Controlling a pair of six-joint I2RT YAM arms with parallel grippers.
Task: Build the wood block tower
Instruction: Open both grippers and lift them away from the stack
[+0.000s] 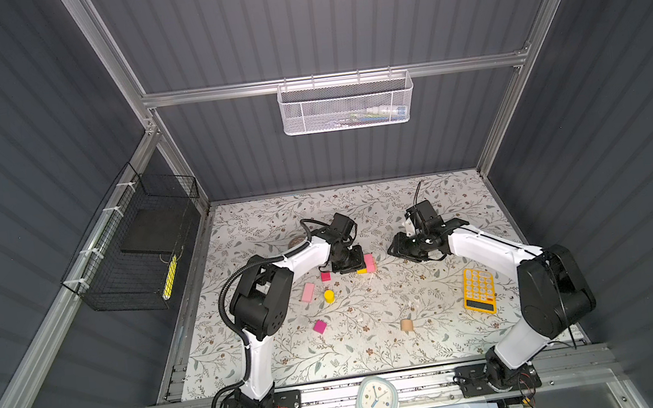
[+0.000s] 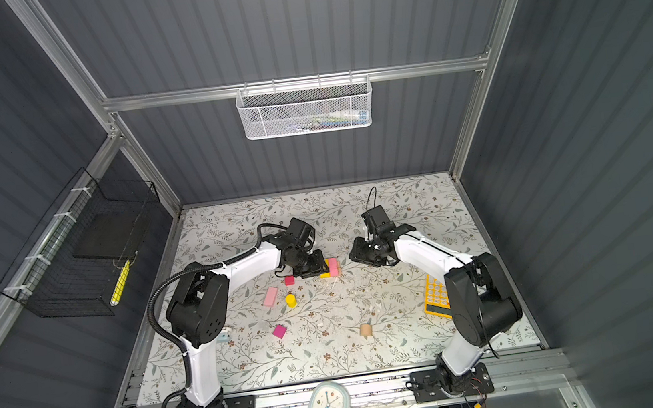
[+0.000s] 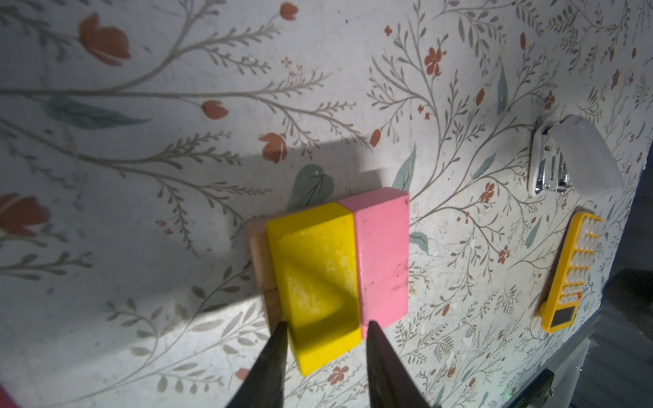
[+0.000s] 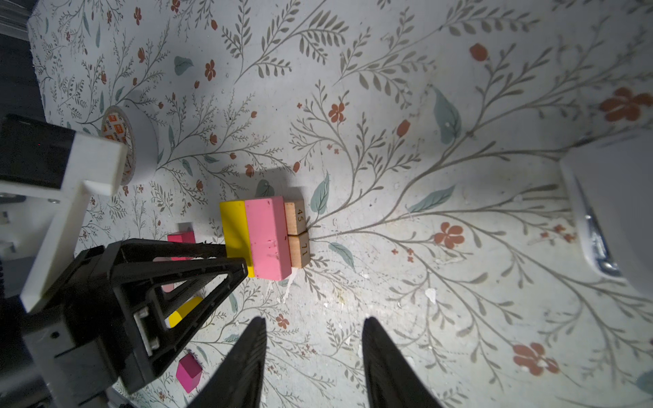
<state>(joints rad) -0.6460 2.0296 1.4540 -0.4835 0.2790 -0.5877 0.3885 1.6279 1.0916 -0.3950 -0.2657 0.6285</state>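
Observation:
The tower (image 4: 298, 247) is two tan blocks on the table with a yellow bar (image 3: 314, 275) and a pink bar (image 3: 381, 254) lying side by side on top. It shows in both top views (image 1: 370, 262) (image 2: 332, 266). My left gripper (image 3: 325, 325) straddles the near end of the yellow bar, jaws close to its sides, with a thin gap on the pink side. My right gripper (image 4: 313, 321) hangs open and empty to the right of the tower (image 1: 396, 248). Loose wood blocks lie nearer the front: a magenta cube (image 1: 326, 276), a pink bar (image 1: 308, 292), a yellow cylinder (image 1: 329, 295), another magenta cube (image 1: 320, 326) and a tan cylinder (image 1: 407, 325).
A yellow calculator (image 1: 479, 290) lies at the right under the right arm. A white stapler (image 3: 572, 159) sits beyond the tower, under the right gripper. A tape roll (image 4: 130, 141) stands behind the left arm. A clock (image 1: 377, 400) rests on the front rail.

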